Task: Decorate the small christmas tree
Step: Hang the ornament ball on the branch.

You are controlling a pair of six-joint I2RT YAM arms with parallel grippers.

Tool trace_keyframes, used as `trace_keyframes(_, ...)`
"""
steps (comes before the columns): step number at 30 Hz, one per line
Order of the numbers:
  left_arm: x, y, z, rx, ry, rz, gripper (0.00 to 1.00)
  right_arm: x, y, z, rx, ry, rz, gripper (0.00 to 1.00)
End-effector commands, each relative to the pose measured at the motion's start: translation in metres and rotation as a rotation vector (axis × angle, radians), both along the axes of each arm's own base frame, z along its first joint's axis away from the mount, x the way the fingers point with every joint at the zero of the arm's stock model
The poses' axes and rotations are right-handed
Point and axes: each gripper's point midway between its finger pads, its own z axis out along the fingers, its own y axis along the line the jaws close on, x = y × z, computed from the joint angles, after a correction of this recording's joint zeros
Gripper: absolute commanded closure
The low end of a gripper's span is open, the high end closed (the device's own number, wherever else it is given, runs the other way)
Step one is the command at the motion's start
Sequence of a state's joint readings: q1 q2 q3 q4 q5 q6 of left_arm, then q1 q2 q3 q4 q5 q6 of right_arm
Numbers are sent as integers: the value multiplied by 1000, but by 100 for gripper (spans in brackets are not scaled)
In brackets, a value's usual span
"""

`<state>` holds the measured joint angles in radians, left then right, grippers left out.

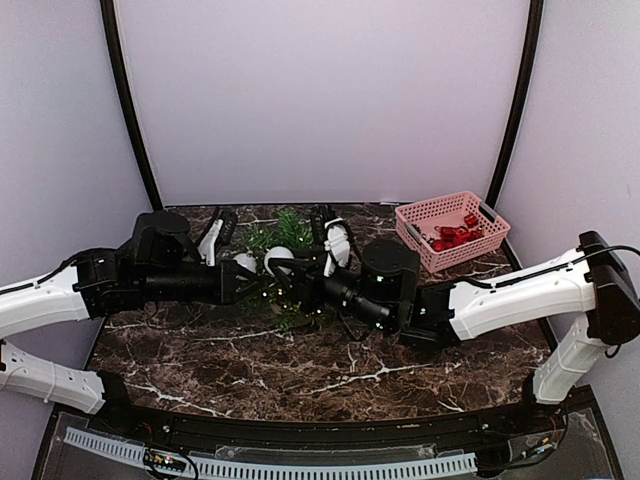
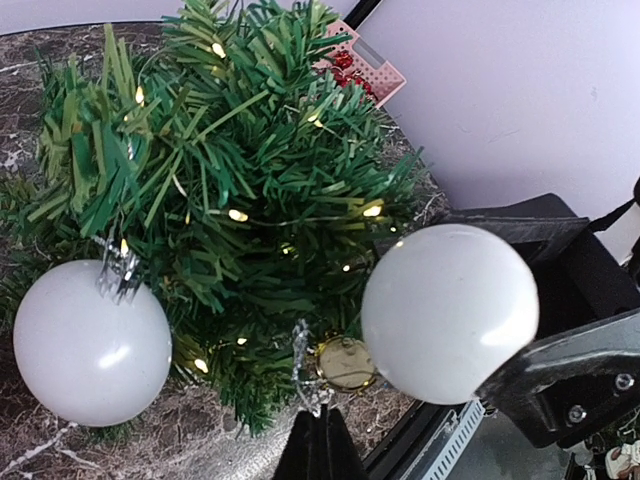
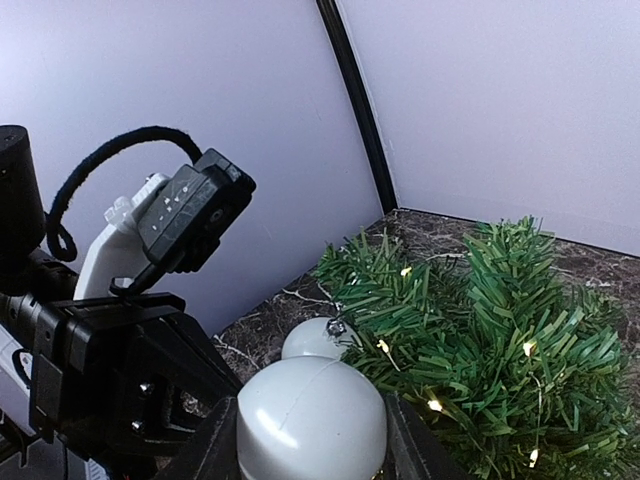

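Tree [image 1: 288, 228] at the back of the worktop, a claw on either side

Needles are dark green, flat and bushy, bunched in thick tufts, with small warm-white lights [image 2: 237, 214] strung among them. The tree sits at the back middle of the dark marbled worktop [image 1: 300, 370], between the two arms. Seen from overhead, its green runs from far to near, with the narrower end toward the back wall. From the right wrist, the tufts rise upward. Trunk and foot are hidden, so I cannot tell whether it stands quite straight.

From the left, a white ball [image 2: 90, 345] hangs by its silver cap from a branch on the tree's left side, touching the needles. The left claw [image 2: 320, 450] is fully closed, its tips pinching a thin silver hanger [image 2: 300, 365] just below the branches. That hanger lies right beside a round gold thing behind it. The right claw [image 3: 308, 450] grips a second white ball about half open, a finger on each side, just beside the needles. Far right, well apart, a pink basket [image 1: 440, 203] holds red ornaments [image 1: 455, 237].
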<state>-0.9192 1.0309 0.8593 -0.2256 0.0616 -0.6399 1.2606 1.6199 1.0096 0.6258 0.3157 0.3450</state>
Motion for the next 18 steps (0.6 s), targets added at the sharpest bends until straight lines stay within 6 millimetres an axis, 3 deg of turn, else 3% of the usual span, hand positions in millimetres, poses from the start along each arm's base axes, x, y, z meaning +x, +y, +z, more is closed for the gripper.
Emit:
trace_keyframes(1,6,1,-7,17,-14,21,100,0,3,19,35,-32,-18,56)
trace_keyframes(18,24,1,-5,3,-47,57,100,5,6,20,14,-54,-37,56)
